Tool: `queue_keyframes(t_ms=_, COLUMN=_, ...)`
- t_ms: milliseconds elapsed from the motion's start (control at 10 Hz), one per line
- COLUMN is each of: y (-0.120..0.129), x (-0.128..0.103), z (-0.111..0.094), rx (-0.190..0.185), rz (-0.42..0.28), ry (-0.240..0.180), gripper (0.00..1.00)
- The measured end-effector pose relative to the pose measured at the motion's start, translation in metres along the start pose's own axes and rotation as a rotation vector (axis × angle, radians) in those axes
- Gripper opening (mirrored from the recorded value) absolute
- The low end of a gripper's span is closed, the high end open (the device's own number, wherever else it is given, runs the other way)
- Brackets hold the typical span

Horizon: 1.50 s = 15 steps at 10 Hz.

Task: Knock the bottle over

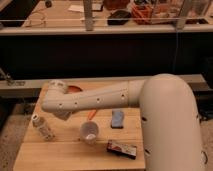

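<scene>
A wooden bench (70, 150) is seen from above, with the white arm (100, 100) reaching across it from the large rounded shoulder at right toward the left.

The bottle (43, 127) is found near the left edge of the bench. It is whitish, with a round white cap at its upper-left end, and appears tilted, the cap leaning toward 11 o'clock. Whether it is resting fully on its side cannot be told.

The gripper (62, 113) is located under the far left end of the arm, mostly hidden by the arm's forearm link. Only a pale grey part is seen below the link. Whether it is spread or pressed together cannot be told.

Relative to the gripper, the bottle lies at about 7 o'clock, just beside it. Contact between the two cannot be confirmed.

Other items noted on the bench:
- a white cup (89, 132), upright, at about 3 o'clock from the bottle, near it but apart;
- a blue object (117, 119) at about 1 o'clock from the cup;
- a dark flat packet (121, 149) at about 4 o'clock from the cup;
- an orange-red object (74, 89) partly hidden behind the arm.
</scene>
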Motion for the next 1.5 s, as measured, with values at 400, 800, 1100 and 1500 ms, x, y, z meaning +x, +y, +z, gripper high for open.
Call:
queue_keyframes(t_ms=400, y=-0.043, x=-0.017, z=0.009, rx=-0.023, rz=-0.120, ry=-0.032, gripper=0.00)
queue_keyframes(t_ms=800, y=-0.041, x=-0.033, z=0.006, rx=-0.043, rz=-0.145, ry=-0.036, gripper=0.00)
queue_keyframes(t_ms=1100, y=-0.017, x=-0.025, z=-0.005, rx=-0.003, rz=-0.126, ry=-0.024, gripper=0.00)
queue_keyframes(t_ms=1500, y=-0.005, x=-0.032, z=-0.009, rx=-0.023, rz=-0.119, ry=-0.028, gripper=0.00)
